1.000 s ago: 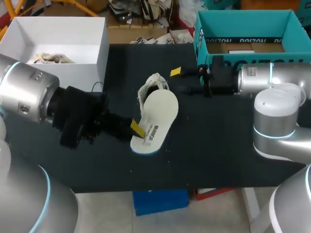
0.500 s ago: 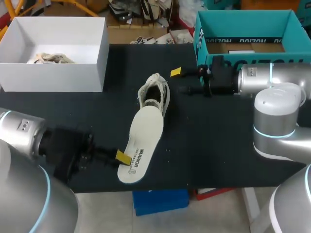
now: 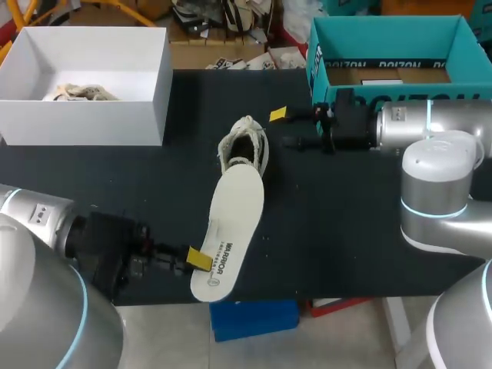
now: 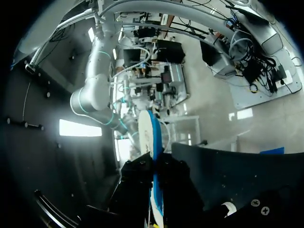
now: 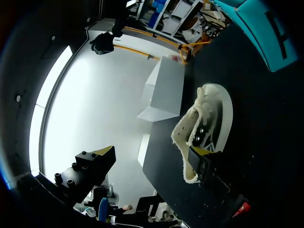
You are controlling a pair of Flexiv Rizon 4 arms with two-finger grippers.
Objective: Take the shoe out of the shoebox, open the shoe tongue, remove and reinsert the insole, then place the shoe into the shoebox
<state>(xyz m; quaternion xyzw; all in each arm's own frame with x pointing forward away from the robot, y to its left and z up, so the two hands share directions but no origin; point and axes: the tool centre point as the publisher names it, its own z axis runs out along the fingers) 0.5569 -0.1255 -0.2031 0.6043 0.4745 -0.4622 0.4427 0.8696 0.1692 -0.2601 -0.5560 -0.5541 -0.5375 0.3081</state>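
Resting on the dark table (image 3: 346, 254), the teal shoebox (image 3: 384, 38) stands at the far right and a white box (image 3: 84, 115) at the far left; the shoe (image 3: 244, 150) lies between them, outside both, upright near the middle. Expect the shoe to be light, with a soft, collapsible upper and a firmer sole; take it across the sole and sidewall or by the heel collar, not by the laces. It is cream, low-cut and laced, with its opening facing up. The insole (image 3: 231, 231) runs from that opening toward the near edge; whether its toe end is tucked inside cannot be told. Judge it very light, thin and flexible, likely to bend and sag when held at one end, so grip it across the flat near the heel and support the length on reinsertion. It is off-white on top, with a blue edge underneath and dark print at the heel. The left pincer (image 3: 201, 260) is clamped on the heel end, the insole edge-on between its fingers in the wrist view. The right pincer (image 3: 284, 128) stands wide apart just beside the shoe, holding nothing.
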